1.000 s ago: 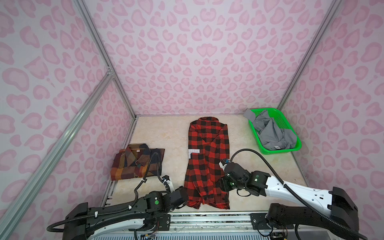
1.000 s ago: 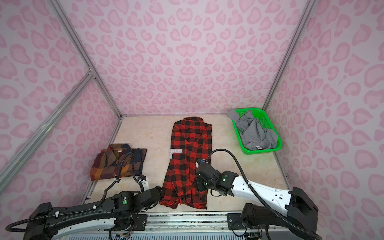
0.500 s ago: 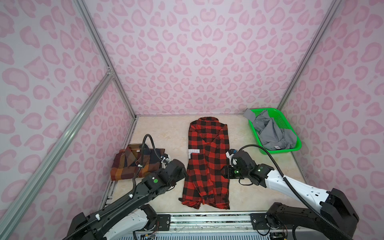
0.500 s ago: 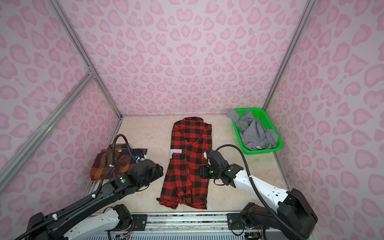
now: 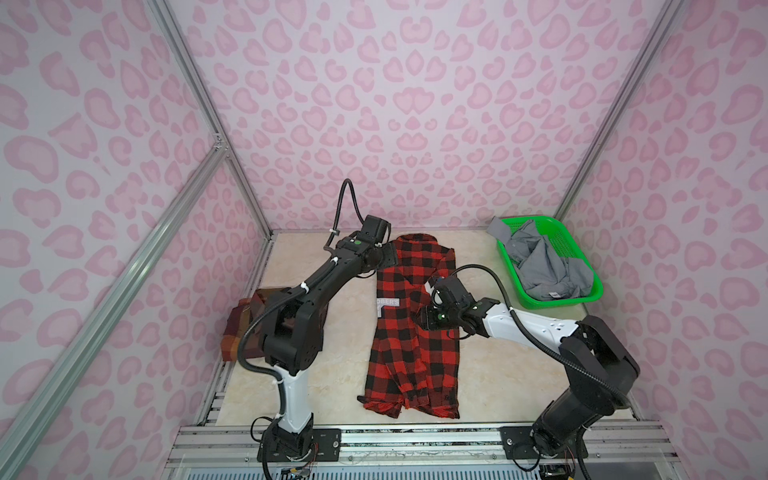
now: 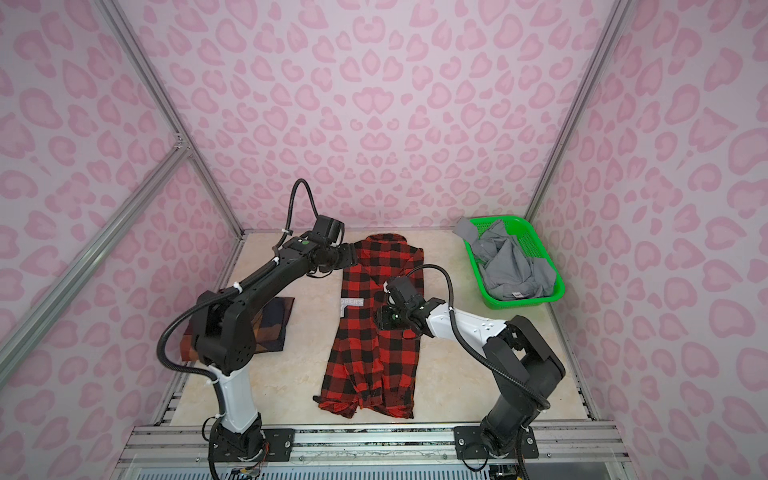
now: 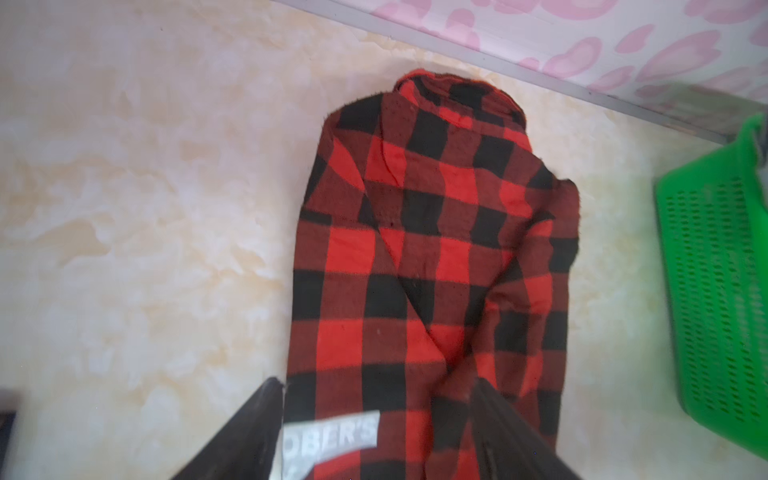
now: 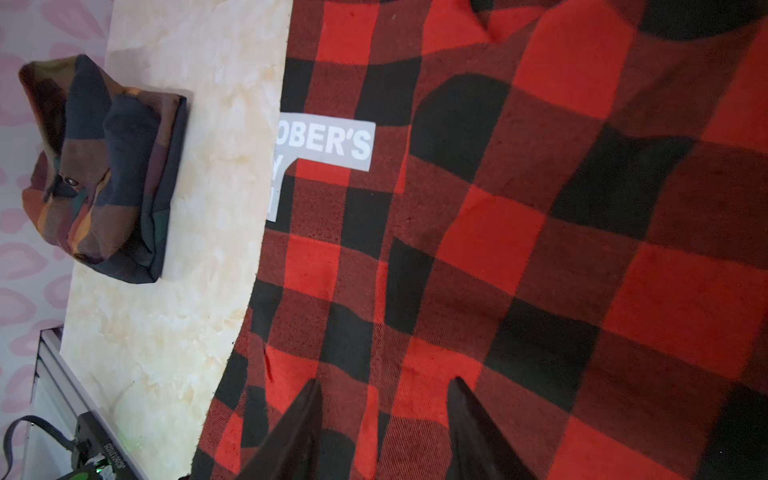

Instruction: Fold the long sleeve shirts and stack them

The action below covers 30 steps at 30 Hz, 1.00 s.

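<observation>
Down the middle of the table [image 5: 332, 365], hem bunched at the near edge and collar at the far edge, the red-and-black flannel [image 5: 411, 332] is laid; soft, limp and thickish, it is judged best pinched at a doubled hem or shoulder edge. The right gripper [image 8: 384, 386] is held with jaws apart over its mid-length, the folded plaid shirt [image 8: 104, 166] is set by the left edge, the left gripper [image 7: 376, 386] is spread empty at the far shoulder, and the grey shirt [image 5: 544, 266] is heaped in the green basket [image 5: 561, 301] at the far right corner.
</observation>
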{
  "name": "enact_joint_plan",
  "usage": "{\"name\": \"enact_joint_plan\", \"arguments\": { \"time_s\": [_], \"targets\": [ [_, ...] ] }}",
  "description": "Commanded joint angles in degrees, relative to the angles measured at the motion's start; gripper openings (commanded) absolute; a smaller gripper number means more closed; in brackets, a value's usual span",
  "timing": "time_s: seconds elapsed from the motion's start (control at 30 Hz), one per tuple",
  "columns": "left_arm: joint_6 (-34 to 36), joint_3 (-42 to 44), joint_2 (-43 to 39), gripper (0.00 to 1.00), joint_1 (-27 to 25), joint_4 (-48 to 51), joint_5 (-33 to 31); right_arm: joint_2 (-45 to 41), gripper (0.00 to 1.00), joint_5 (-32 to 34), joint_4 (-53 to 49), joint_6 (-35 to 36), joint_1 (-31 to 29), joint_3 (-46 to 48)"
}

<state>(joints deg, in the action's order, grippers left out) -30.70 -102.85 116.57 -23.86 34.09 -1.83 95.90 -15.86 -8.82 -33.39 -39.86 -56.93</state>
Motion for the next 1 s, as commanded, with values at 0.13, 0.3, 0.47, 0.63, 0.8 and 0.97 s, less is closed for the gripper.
{"name": "enact_joint_plan", "arguments": {
  "time_s": [0.13,0.3,0.47,0.63,0.8,0.97],
  "targets": [
    [7.8,-25.0,19.5,0.73,3.7,9.9,1.7,4.7,0.50,0.6,4.9,2.7,-2.0,-1.7],
    [9.3,-41.2,30.9,0.74,4.3,13.7,3.4,5.3,0.50,1.1,5.5,2.9,-4.7,-1.0],
    [8.8,-41.2,33.6,0.73,5.2,10.9,5.9,4.1,0.50,0.6,7.9,2.8,-8.5,0.7],
    [9.7,-40.7,34.6,0.71,5.5,11.4,4.5,3.1,0.50,0.1,9.1,2.6,-9.7,2.0],
    [9.1,-40.5,35.8,0.66,5.5,9.5,5.1,4.7,0.49,-1.2,8.8,3.1,-11.1,1.6],
    [6.9,-40.9,37.2,0.48,5.5,8.0,7.7,4.8,0.49,-1.5,11.0,2.5,-13.1,3.2]
  ]
}}
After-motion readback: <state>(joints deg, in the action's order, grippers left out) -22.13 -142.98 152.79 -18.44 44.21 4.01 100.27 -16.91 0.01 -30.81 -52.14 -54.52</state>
